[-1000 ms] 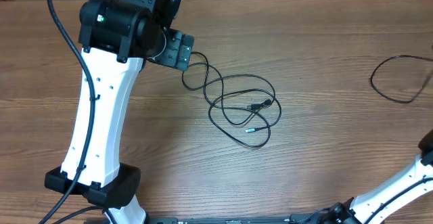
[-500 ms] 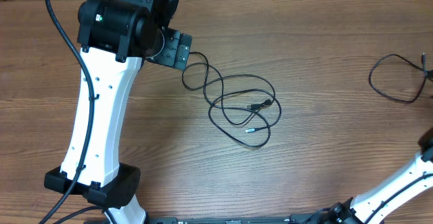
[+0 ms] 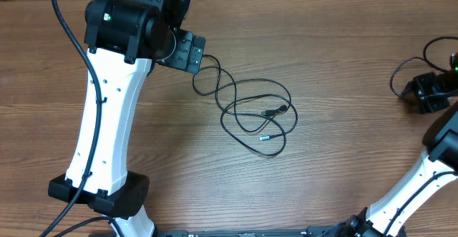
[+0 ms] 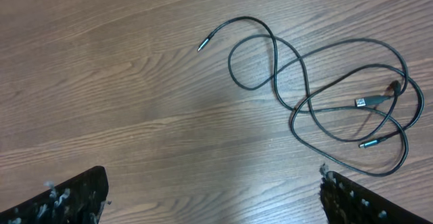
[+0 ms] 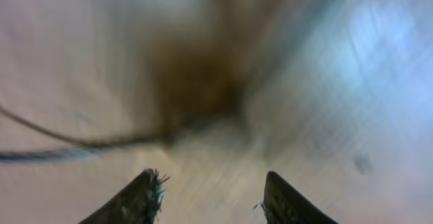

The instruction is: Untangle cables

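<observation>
left fingers [image 3: 192, 54] are wide open with nothing in them, over the tabletop [image 3: 343, 172] at upper left. tangle [image 3: 256, 112] lies flat mid-tabletop, just right of them, as several loops crossing each other. one strand runs up toward the left fingers and ends in a free plug [image 4: 201, 47] close beside them, not touching. two more ends sit in the loops: middle plug [image 4: 366, 102] by the main crossing, lower plug [image 4: 369, 144] near the outer loop.

right fingers [image 3: 422, 92] are at the far right edge, well apart from the tangle. second cable [image 3: 393, 81] curves just beside them on their left and loops up past them. overhead can't say whether it touches them. right wrist view is badly blurred. the fingers stand apart there, and the gap between them is bare. a dark strand crosses the wood beyond the tips, not between them. so the right fingers are open, holding nothing that shows.
</observation>
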